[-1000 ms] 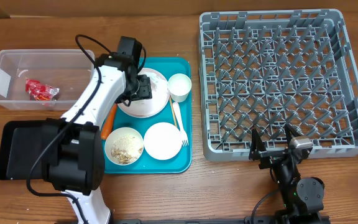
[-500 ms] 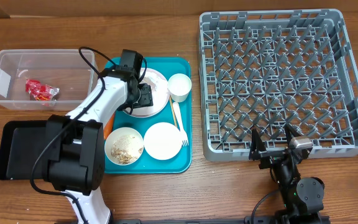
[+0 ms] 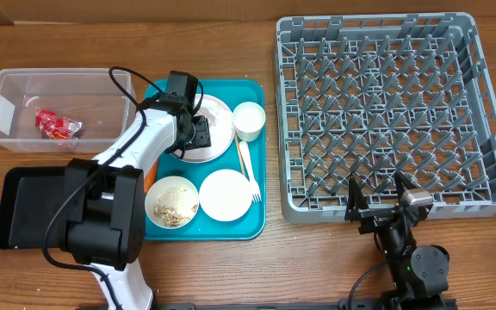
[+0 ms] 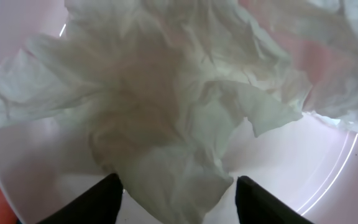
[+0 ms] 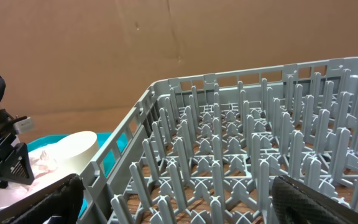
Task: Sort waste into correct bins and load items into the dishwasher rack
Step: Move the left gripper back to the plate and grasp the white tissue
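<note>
We see the rack [image 3: 377, 112] at the table's right, the right gripper [image 3: 375, 194] wide open at its near edge. At the teal tray's [image 3: 201, 231] far-left corner sits the plate [image 3: 218, 139], cup [image 3: 249, 120] just beside. The left gripper [image 4: 176, 185] straddles its napkin [image 4: 166, 112], half-wide.

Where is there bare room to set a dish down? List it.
The rack is bare throughout. The tub is free right of the wrapper. The teal tray is crowded: plate, cup, crumb bowl, empty bowl, fork, with the left gripper at the plate.
</note>
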Available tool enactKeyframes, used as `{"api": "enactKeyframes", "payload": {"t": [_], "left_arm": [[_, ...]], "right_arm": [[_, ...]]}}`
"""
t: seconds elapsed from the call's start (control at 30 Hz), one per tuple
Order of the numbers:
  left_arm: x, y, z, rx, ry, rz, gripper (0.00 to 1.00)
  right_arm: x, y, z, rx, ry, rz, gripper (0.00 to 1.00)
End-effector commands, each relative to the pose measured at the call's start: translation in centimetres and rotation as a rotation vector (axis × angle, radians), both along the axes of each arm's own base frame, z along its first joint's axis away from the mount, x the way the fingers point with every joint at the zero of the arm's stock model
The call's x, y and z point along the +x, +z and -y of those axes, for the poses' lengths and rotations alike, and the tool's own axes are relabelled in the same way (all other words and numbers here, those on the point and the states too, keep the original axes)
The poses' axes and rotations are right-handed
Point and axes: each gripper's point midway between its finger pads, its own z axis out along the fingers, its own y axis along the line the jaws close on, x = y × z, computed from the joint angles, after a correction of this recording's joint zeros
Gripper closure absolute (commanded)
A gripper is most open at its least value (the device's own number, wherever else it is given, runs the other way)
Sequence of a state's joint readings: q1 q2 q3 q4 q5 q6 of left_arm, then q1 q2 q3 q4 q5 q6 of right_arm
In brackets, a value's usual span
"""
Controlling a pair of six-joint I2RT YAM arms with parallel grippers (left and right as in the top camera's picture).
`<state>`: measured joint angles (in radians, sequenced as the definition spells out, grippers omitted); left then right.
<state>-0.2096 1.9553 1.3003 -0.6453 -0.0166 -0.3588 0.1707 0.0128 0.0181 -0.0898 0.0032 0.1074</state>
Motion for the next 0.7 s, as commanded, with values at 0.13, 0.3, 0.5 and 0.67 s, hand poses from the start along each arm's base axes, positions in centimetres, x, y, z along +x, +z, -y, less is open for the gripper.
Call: {"api": "enactKeyframes", "payload": {"t": [0.13,0.3,0.5,0.67], "left_arm": [[-0.23,-0.63,-0.15,0.013,-0.006,-0.011,0.50],[-0.09,-0.59,-0.12,0.012,-0.006,-0.005,0.66],[-0.23,-0.63,-0.14,0.013,-0.006,-0.010,0.93],[-0.62,-0.69,-0.24,0.016,-0.006,-0.027,0.96]], "right_arm": [[0.01,-0.15,0.00,-0.002,0.002,0.006,0.00],[0.01,-0.15,0.00,-0.002,0.002,0.006,0.00],[0.01,-0.15,0.00,-0.002,0.002,0.006,0.00],[0.01,-0.15,0.00,-0.002,0.002,0.006,0.00]]}}
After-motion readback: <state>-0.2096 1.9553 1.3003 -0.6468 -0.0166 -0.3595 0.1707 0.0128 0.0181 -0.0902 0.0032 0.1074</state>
